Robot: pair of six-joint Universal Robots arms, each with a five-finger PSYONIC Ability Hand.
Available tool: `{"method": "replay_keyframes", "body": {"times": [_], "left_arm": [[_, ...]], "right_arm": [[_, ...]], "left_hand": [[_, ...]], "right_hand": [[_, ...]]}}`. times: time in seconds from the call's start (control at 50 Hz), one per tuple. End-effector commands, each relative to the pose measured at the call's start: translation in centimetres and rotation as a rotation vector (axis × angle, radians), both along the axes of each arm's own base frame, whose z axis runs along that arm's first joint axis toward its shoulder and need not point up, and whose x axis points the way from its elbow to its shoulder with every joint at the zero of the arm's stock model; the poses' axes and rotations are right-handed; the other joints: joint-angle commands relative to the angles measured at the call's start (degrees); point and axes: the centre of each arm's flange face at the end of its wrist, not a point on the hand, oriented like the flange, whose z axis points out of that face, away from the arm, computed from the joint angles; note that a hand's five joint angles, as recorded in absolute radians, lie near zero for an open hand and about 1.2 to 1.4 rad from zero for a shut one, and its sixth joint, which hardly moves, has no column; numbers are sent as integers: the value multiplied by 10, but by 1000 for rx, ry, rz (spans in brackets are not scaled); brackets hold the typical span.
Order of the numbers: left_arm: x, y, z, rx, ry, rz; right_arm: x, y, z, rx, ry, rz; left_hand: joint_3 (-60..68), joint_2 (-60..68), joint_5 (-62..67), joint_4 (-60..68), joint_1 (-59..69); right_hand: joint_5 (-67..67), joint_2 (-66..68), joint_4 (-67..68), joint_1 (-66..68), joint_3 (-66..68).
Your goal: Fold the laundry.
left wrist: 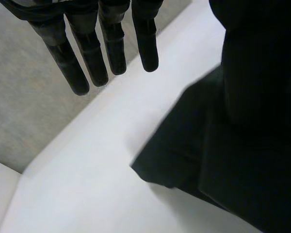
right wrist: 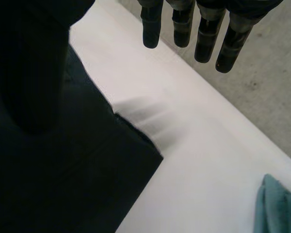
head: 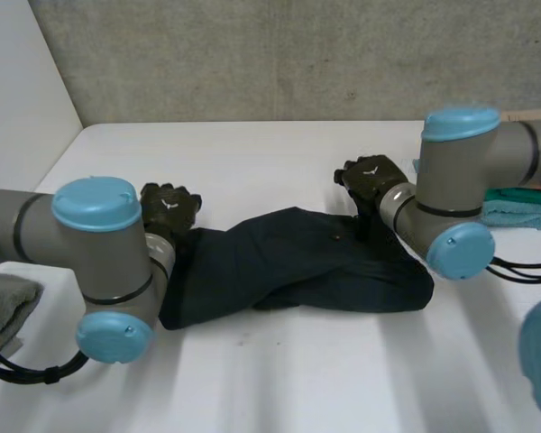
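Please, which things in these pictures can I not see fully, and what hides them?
1. Dark navy fabric garment: in the head view its left end is behind the left arm. What kind of garment it is cannot be told.
2. Teal cloth: in the head view it is partly behind the right arm. In the right wrist view the picture's edge cuts it off.
3. Grey cloth: in the head view the edge and the left arm cut it off.

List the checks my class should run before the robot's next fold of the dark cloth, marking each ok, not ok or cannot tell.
1. Fingers of the left robot hand straight and holding nothing: ok.
2. Fingers of the right robot hand straight and holding nothing: ok.
3. One hand at each end of the dark navy fabric cloth: ok.
4. Cloth spread flat on the white table: not ok, it is rumpled and partly doubled over.
5. Crumpled teal cloth lying apart from it: ok.
6. Either thumb touching the cloth: cannot tell.
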Motion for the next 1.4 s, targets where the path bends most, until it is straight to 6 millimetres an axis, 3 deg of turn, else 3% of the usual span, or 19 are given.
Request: {"method": "replay_keyframes", "body": {"times": [0.02,0.16,0.26,0.38,0.5,0.66,0.68,0.74,0.76,0.78,0.9,0.94,0.98,1.0,1.1,1.12,1.26,1.32,1.4], "left_arm": [[14,28,43,-67,44,2],[35,65,58,-63,41,-4],[49,98,46,0,9,-31],[47,119,27,71,-15,-92],[42,115,-9,168,-74,-95],[30,95,-21,151,-65,-92],[29,94,-20,146,-61,-92],[24,87,-15,112,-41,-97],[22,85,-11,98,-31,-102],[21,85,-10,93,-28,-104],[10,83,4,47,-5,-128],[9,80,16,14,6,-127],[8,79,34,-36,32,-125],[9,79,62,-110,70,-123],[18,88,127,-258,142,-119],[22,92,150,-306,168,-117],[45,123,244,-508,268,-109],[51,133,266,-557,289,-107],[62,150,302,-635,335,-104]], "right_arm": [[-22,42,50,5,-28,62],[-57,69,55,114,-29,71],[-81,85,54,210,-36,64],[-91,95,36,283,-52,75],[-88,93,19,238,-80,90],[-82,77,-2,199,-114,75],[-82,75,-4,195,-114,73],[-82,72,-2,174,-115,65],[-82,71,-1,163,-114,61],[-82,71,0,156,-113,56],[-83,66,11,107,-102,38],[-82,65,24,68,-110,42],[-83,64,52,-11,-125,40],[-83,64,61,-39,-129,39],[-86,69,133,-242,-138,47],[-86,71,144,-271,-140,49],[-94,89,232,-501,-183,46],[-98,104,264,-585,-209,47],[-102,123,288,-653,-225,52]], "left_hand": [[4,6,14,11,-3],[22,24,33,30,16],[62,65,73,70,56],[51,53,61,58,44],[36,38,46,43,29],[77,80,88,85,71],[101,103,111,108,94],[356,358,367,364,350],[493,496,504,501,487],[539,542,550,547,533],[540,542,550,548,533],[540,542,550,548,533],[540,542,550,548,533],[540,542,550,548,533],[540,542,550,548,533],[540,542,550,548,533],[540,542,550,548,533],[540,542,550,548,533],[540,542,550,548,533]], "right_hand": [[-41,-27,-33,-15,-21],[-41,-27,-33,-15,-21],[-6,7,1,19,14],[14,27,21,39,34],[80,93,87,105,99],[323,336,330,349,343],[424,437,431,449,443],[659,672,666,684,678],[659,673,667,685,679],[659,673,667,685,679],[659,673,667,685,679],[659,673,667,685,679],[659,673,667,685,679],[659,673,667,685,679],[659,673,667,685,679],[659,673,667,685,679],[659,673,667,685,679],[659,673,667,685,679],[659,673,667,685,679]]}}
